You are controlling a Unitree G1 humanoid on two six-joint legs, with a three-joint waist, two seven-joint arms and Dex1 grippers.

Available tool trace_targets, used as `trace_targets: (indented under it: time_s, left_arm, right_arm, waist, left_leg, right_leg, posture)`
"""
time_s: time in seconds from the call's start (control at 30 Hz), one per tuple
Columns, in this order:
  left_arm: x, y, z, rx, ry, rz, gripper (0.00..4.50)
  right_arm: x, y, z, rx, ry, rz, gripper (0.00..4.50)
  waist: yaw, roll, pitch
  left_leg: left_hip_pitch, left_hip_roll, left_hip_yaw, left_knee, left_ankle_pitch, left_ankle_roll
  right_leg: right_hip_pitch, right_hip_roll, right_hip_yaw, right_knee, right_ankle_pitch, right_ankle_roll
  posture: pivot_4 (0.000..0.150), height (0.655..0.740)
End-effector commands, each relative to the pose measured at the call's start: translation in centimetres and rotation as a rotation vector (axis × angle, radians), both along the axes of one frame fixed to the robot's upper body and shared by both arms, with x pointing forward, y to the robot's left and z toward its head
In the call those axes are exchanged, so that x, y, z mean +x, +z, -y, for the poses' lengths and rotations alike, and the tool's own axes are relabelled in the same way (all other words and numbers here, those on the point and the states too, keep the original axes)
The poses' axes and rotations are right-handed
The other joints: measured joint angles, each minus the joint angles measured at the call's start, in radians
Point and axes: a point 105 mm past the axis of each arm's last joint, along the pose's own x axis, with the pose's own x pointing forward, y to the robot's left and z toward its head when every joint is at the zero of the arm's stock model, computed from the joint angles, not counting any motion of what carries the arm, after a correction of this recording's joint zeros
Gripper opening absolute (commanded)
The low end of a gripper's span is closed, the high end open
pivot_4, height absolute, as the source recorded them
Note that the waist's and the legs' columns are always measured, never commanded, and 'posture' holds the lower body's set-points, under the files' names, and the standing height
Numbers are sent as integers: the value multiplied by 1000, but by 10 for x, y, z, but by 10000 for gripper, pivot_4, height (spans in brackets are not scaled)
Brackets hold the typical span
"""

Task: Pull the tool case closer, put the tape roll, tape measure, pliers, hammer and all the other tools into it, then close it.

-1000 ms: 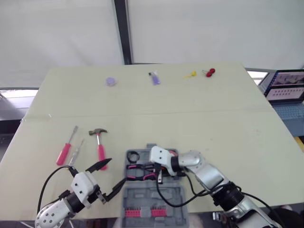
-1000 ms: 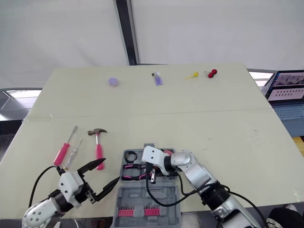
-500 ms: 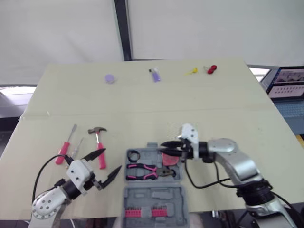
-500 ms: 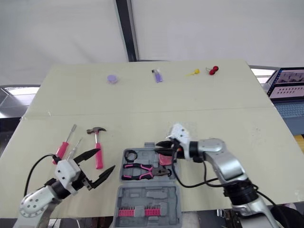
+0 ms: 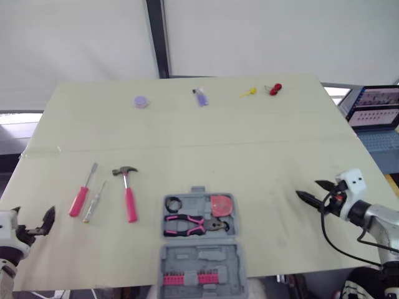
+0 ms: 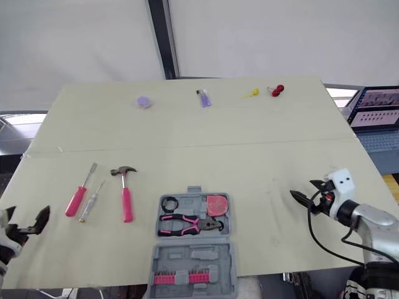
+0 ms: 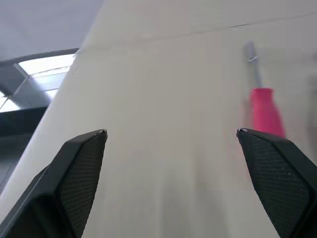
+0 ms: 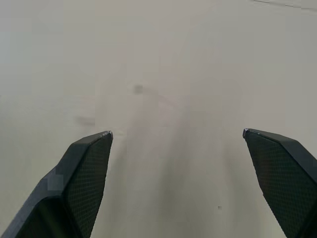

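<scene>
1. The grey tool case [image 5: 199,240] lies open in the middle of the near edge of the counter [image 5: 187,137]. The tape roll [image 5: 173,204], tape measure [image 5: 221,205] and pliers [image 5: 190,224] are already bedded in its tray.
2. Not yet packed are the hammer [image 5: 128,190], a pink screwdriver [image 5: 81,196] and a slim screwdriver [image 5: 93,202]. They lie side by side on the counter to the left of the case.
3. All three have their long axes running roughly from near edge to far edge. The hammer, closest to the case, has its pink handle toward the robot and its head away.
4. The left jaws hang spread and empty over the near left corner, just outside the screwdrivers. In the left wrist view the pink screwdriver lies ahead, off to one side of the gap.
5. The right jaws, likewise spread and holding nothing, hover over bare counter well to the right of the case.
6. The left arm is plainly nearer the loose tools. The likely next move is a reach from that side, closing across a handle, not along it.
7. Small purple, yellow and red items [image 5: 274,89] sit along the far edge, too small to identify.
</scene>
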Motion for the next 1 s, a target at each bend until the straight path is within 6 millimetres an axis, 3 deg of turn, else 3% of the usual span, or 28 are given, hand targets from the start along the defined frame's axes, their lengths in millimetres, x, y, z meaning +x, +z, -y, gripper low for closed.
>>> trace_targets:
  time_s: [0.03,0.23,0.37,0.5,0.6,0.67,0.77,0.9,1.0]
  left_arm:
    - [-13,1,-21,3,144,8,45000]
    - [-10,2,-14,12,124,3,45000]
    - [3,15,3,12,6,51,45000]
    - [24,31,71,-33,-383,91,45000]
    - [32,32,128,-14,-684,21,45000]
    - [32,30,146,20,-783,-20,45000]
    - [26,12,171,90,-974,-145,36681]
    - [13,-9,198,47,-1190,-324,15905]
    - [9,-17,207,41,-1258,-411,651]
  right_arm:
    - [-5,4,22,-7,-102,56,44514]
    - [-8,8,30,3,-133,69,44514]
    - [-8,10,19,25,-64,32,44514]
    - [-16,12,-22,52,147,-59,44514]
    - [-26,14,-59,25,340,-131,44514]
    - [-30,15,-70,10,397,-153,44514]
    - [-38,13,-88,-48,516,-204,35861]
    - [-54,0,-115,-179,710,-296,15180]
    - [-60,-7,-123,-241,773,-332,453]
  waist:
    - [1,-1,0]
    - [1,-1,0]
    - [2,-1,1]
    - [6,0,1]
    - [5,1,2]
    - [5,2,2]
    - [3,3,2]
    - [5,4,4]
    - [7,4,5]
  left_leg:
    - [0,0,0,0,0,0]
    - [0,0,0,0,0,0]
    - [0,0,0,0,0,0]
    - [0,0,0,1,0,0]
    - [0,0,0,1,0,0]
    - [0,0,0,1,0,0]
    - [0,0,0,1,0,0]
    - [0,0,1,1,0,0]
    - [-1,0,1,1,0,0]
  right_leg:
    - [0,0,0,0,0,0]
    - [0,0,0,0,0,0]
    - [0,0,0,0,0,0]
    - [0,0,0,0,0,0]
    - [0,0,1,0,0,0]
    - [0,0,1,0,0,0]
    - [0,0,0,0,0,0]
    - [-1,0,1,0,0,0]
    - [-1,0,1,0,0,0]
  posture:
    - [1500,7400]
    - [1500,7400]
    - [1500,7400]
    - [1500,7400]
    - [1500,7400]
    - [1500,7400]
    - [1500,7400]
    - [1500,7400]
    - [1500,7400]
